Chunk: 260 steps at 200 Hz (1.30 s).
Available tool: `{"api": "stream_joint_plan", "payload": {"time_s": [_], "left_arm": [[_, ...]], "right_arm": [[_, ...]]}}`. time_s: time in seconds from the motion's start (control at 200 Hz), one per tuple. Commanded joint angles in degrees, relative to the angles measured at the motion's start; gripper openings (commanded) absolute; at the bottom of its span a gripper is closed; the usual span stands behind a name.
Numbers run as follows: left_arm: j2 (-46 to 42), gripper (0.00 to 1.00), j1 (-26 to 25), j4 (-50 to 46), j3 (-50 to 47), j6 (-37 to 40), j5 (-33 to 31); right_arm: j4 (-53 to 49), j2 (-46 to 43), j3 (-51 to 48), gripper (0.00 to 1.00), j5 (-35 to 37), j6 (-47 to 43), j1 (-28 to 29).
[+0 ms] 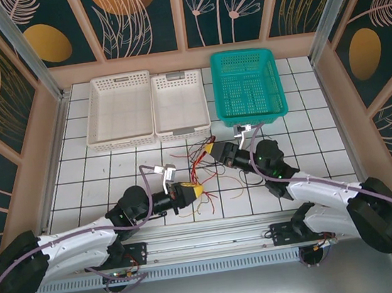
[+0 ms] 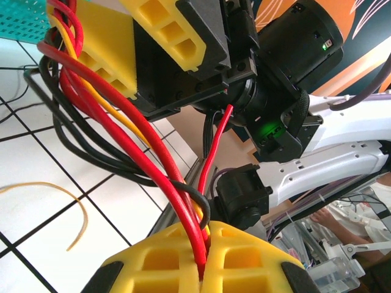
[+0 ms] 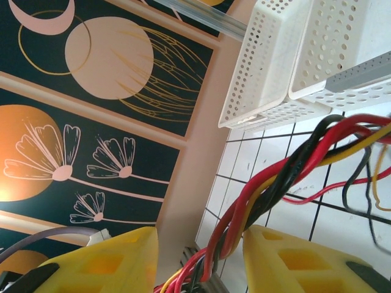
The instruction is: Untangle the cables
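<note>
Left claw (image 1: pixel 191 190) is clamped tight on the cables (image 1: pixel 200 166), a red strand pinched between its yellow tips. Right claw (image 1: pixel 216 151), at one o'clock from it, stands half-spread, the bundle threading loosely between its fingers (image 3: pixel 293 262). Loose strands sprawl mid-surface (image 1: pixel 100 180).

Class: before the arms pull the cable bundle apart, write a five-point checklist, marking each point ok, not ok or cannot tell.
1. Left gripper shut on red cable: ok.
2. Right gripper clamping the bundle: not ok; jaws stand apart, strands pass loosely between.
3. Colours separated: not ok; red, black and yellow twist together.
4. Loose strands on table free of knots: cannot tell.
5. Teal basket and white baskets out of the way: ok, behind both grippers.
</note>
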Motion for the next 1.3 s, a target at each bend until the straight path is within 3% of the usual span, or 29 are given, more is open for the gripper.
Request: {"api": "stream_joint_plan", "payload": {"time_s": [0.0,0.2,0.315,0.545,0.866,1.066,1.296], "left_arm": [[-0.3,0.00,-0.2,2.1,1.3,-0.3,-1.1],[1.6,0.00,-0.1,4.8,2.5,-0.6,0.2],[3.7,0.00,-0.2,6.3,3.2,-1.1,1.5],[3.5,0.00,-0.2,6.0,1.9,-1.2,2.0],[1.6,0.00,-0.2,0.6,2.5,0.2,2.7],[-2.4,0.45,-0.2,-5.5,3.4,1.6,1.2],[-6.9,0.73,-0.2,-13.9,5.0,4.3,-0.4]], "right_arm": [[1.9,-2.5,-0.4,0.42,1.2,-1.1,-0.2],[1.6,-0.5,0.1,0.41,1.1,-1.2,-0.3],[2.0,0.8,0.9,0.31,0.9,-1.0,-0.1],[-5.3,-2.5,2.3,0.00,3.8,-4.7,-0.4],[-16.8,-7.1,5.6,0.00,5.2,-13.6,-0.8],[-24.5,-7.2,9.1,0.00,3.9,-19.7,-0.8],[-26.0,-7.3,10.3,0.00,0.8,-22.9,-0.8]]}}
